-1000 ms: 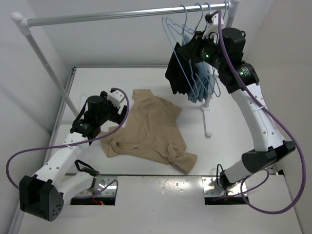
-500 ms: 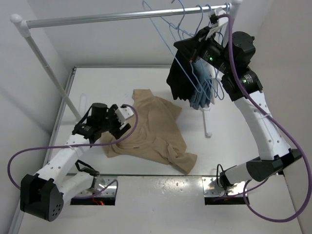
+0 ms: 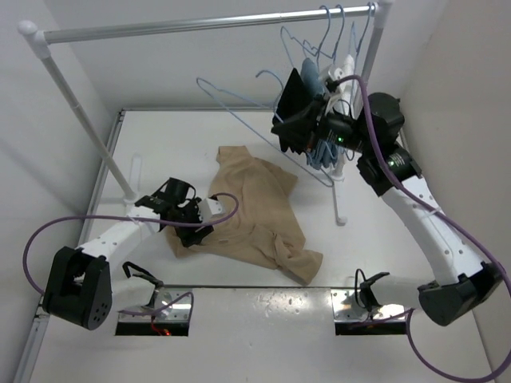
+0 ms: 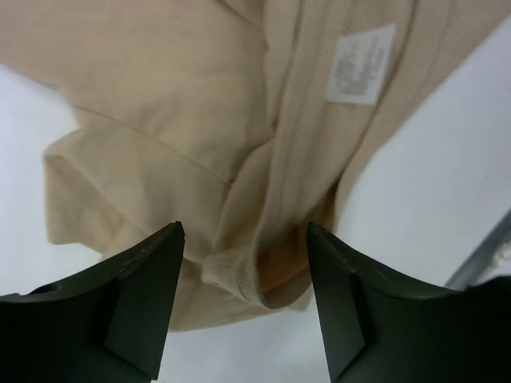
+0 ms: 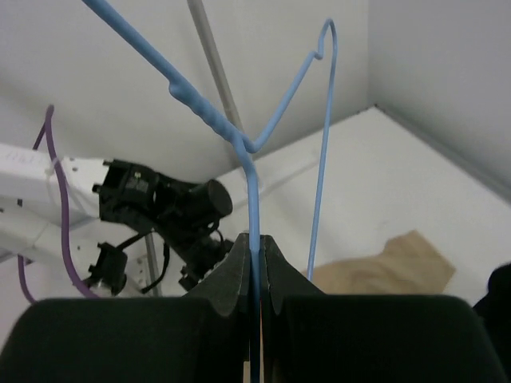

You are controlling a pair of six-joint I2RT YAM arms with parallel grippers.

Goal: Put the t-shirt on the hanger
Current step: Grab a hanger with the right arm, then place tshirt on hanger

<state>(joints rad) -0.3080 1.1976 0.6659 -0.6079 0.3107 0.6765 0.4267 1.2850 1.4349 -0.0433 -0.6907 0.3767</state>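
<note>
The tan t-shirt [image 3: 251,211] lies crumpled on the white table, its neck toward my left arm. My left gripper [image 3: 200,227] is low over the shirt's left edge. In the left wrist view it [image 4: 243,231] is open, its fingers either side of the ribbed collar of the t-shirt [image 4: 160,120], with a white label [image 4: 359,68] just beyond. My right gripper [image 3: 281,128] is shut on the light-blue wire hanger [image 3: 239,113] and holds it off the rail, tilted out over the table. The right wrist view shows the wire of the hanger [image 5: 252,191] pinched in my right gripper [image 5: 255,239].
A metal clothes rail [image 3: 200,24] spans the back, with its slanted left leg [image 3: 88,120]. Other blue hangers hang at its right end with a black garment [image 3: 291,96] and a blue garment [image 3: 323,148]. The rack's right post foot [image 3: 339,199] stands beside the shirt.
My right gripper has lifted the hanger off the rail and swung it left and down. My left gripper has dropped lower onto the shirt's collar edge.
</note>
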